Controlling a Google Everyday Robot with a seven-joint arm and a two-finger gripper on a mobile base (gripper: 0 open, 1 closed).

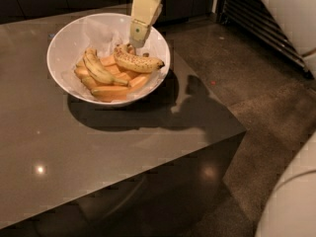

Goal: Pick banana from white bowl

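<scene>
The large white bowl (pixel 69 38) stands on the brown table at the back left. In it lies the brown-spotted banana (pixel 137 61) with a dark tip pointing right, on top of several smoother orange pieces (pixel 113 88) and a paler curved banana (pixel 98 69). My gripper (pixel 135 42) hangs on the cream arm over the bowl's back right part, just above the spotted banana's left end. Its tip is in plain view below the arm's casing.
The brown table (pixel 98 157) ends at a front right corner near the middle of the view. A speckled floor (pixel 256 83) lies to the right. A dark slatted grille (pixel 266 28) runs along the back right. A pale rounded body (pixel 296 201) fills the lower right corner.
</scene>
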